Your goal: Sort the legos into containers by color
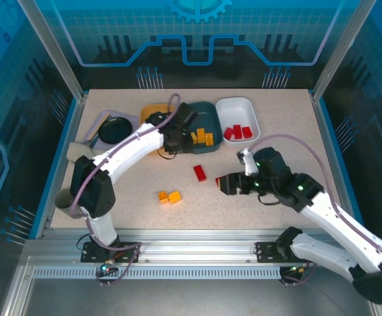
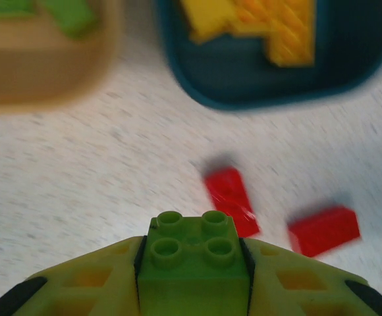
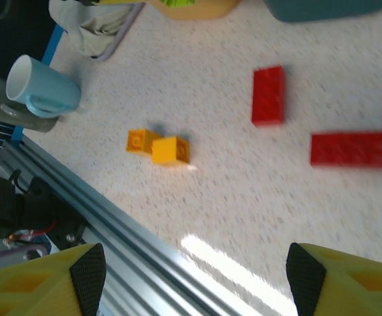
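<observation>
My left gripper (image 2: pixel 194 249) is shut on a green lego (image 2: pixel 192 258), studs up, above the table just in front of the orange container (image 2: pixel 39 72) and the dark teal container (image 2: pixel 349 59). Green legos (image 2: pixel 69 14) lie in the orange one, orange-yellow legos (image 2: pixel 270 29) in the teal one. From above, the left gripper (image 1: pixel 172 141) hangs between those tubs (image 1: pixel 153 112) (image 1: pixel 212 146). The white container (image 1: pixel 245 105) holds red legos (image 1: pixel 238 131). My right gripper (image 3: pixel 196 280) is open and empty, well above the table. Ahead of it lie two red legos (image 3: pixel 268 95) (image 3: pixel 350 149) and two orange-yellow legos (image 3: pixel 158 146).
A lavender tray (image 1: pixel 99 120) with a dark round object (image 1: pixel 115 129) sits at the back left, a cloth (image 1: pixel 79 151) beside it. Two mugs (image 3: pixel 43 89) stand at the left edge. The aluminium rail (image 1: pixel 197 240) runs along the near edge.
</observation>
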Motion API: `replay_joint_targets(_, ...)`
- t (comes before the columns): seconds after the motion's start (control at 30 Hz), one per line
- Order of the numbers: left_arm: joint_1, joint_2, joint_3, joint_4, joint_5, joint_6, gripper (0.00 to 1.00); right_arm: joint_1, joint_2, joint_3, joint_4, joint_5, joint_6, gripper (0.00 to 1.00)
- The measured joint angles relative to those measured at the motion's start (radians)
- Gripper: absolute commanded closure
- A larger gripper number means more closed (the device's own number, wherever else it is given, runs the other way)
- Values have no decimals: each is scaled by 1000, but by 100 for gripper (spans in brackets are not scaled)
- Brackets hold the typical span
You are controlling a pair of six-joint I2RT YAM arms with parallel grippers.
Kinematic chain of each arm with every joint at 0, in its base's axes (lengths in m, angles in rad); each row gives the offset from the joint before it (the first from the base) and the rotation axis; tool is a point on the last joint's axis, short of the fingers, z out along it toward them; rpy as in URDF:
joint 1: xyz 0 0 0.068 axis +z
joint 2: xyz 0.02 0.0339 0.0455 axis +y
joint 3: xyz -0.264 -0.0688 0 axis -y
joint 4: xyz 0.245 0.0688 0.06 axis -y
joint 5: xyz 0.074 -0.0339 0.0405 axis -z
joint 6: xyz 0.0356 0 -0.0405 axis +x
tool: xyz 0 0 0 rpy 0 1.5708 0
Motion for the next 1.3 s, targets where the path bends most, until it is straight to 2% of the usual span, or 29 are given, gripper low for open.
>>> replay_joint_targets(0.2, 171, 124, 109, -52, -86, 53, 63, 10, 266, 130, 181, 19, -4, 24)
replay_joint_targets(0.33, 234, 249, 243, -82, -153, 74, 63, 0, 427, 244, 249, 21, 19, 24)
replay_joint_targets(0.53, 297, 425, 434, -134, -237, 97, 63, -50, 550, 320, 343, -5, 82, 23)
replay_joint_targets(0.9, 318, 625, 637, -201, -284, 122, 62, -154, 623, 327, 426, -76, 182, 23)
replay_joint_targets(1.13, 318, 648, 651, -228, -295, 121, 59, -180, 625, 329, 418, -105, 182, 23)
replay_joint_targets(1.3, 318, 648, 651, -236, -294, 114, 47, -182, 647, 365, 359, -103, 158, 22)
